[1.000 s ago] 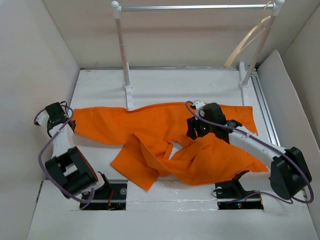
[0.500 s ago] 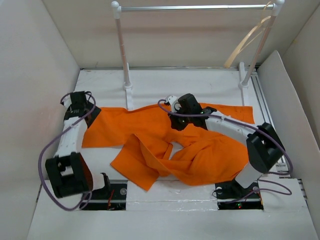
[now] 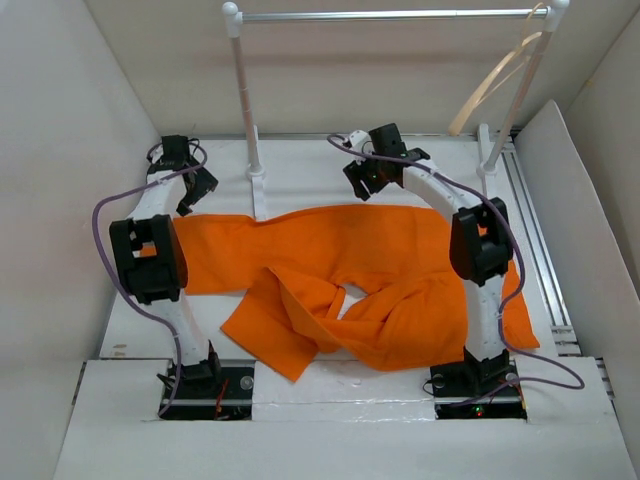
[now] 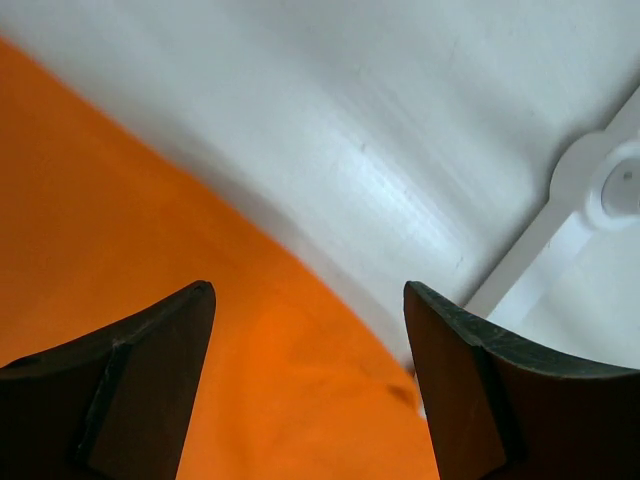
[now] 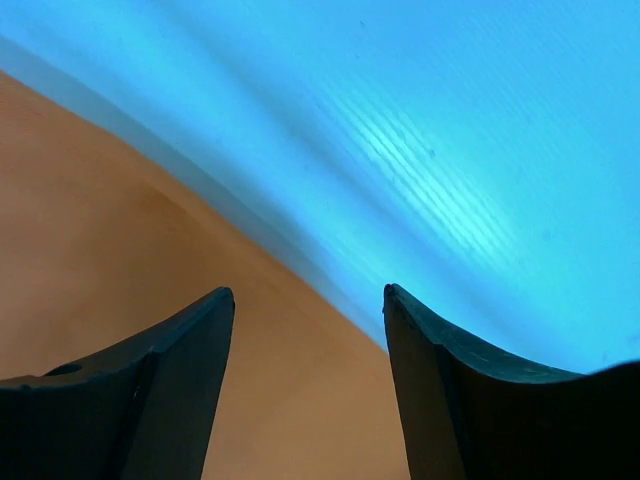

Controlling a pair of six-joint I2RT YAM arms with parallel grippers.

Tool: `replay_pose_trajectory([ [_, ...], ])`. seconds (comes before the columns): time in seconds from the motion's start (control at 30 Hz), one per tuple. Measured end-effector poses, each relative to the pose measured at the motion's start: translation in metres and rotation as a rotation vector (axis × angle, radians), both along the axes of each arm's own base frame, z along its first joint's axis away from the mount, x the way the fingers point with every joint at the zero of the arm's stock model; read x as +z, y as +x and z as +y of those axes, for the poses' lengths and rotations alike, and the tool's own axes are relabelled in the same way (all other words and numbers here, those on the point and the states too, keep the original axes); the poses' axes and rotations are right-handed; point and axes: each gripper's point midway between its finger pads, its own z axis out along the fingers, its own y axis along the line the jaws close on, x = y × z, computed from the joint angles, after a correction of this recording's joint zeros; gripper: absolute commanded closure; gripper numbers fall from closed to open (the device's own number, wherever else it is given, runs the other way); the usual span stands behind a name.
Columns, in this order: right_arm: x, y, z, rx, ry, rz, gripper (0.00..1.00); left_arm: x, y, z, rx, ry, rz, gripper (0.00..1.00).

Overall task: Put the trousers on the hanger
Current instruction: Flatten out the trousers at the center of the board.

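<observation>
A white table (image 3: 320, 160) boxed in by pale walls (image 3: 70, 150) is seen from above. At its far side a white-posted garment rack (image 3: 245, 100) with a silver bar (image 3: 390, 15) is set. A pale wooden hanger (image 3: 495, 85) is hung from the bar's right end, slanted beside the right post and well apart from the cloth. The bright orange trousers (image 3: 330, 270) are spread across the middle of the table, in front of the rack. One leg is laid flat toward the left, while the near part is crumpled into folds, with a corner pointing at the near edge. Their right side is partly hidden by the right arm (image 3: 480, 250). The left gripper (image 3: 190, 192) is held parted and empty over the far edge of the left leg (in its wrist view the rack's foot (image 4: 610, 195) is seen off to the right). The right gripper (image 3: 365, 180) is likewise spread with nothing between its fingers, just past the trousers' far edge.
</observation>
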Motion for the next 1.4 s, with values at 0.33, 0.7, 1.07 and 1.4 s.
replay_pose_trajectory([
  [0.33,-0.064,-0.02,0.006,0.177,-0.048,0.196,0.34,-0.068,0.006,0.004,-0.045,0.023,0.17,0.45],
  [0.7,-0.065,-0.011,-0.016,0.139,0.02,0.223,1.0,-0.073,0.009,0.008,-0.053,0.037,0.19,1.0],
  [1.07,-0.037,0.027,-0.049,-0.06,0.149,0.112,1.0,-0.044,0.034,0.012,-0.008,0.038,0.108,1.0],
  [1.4,0.006,0.03,-0.064,-0.075,0.179,-0.004,0.45,-0.016,0.005,0.021,0.047,0.034,0.032,1.0],
])
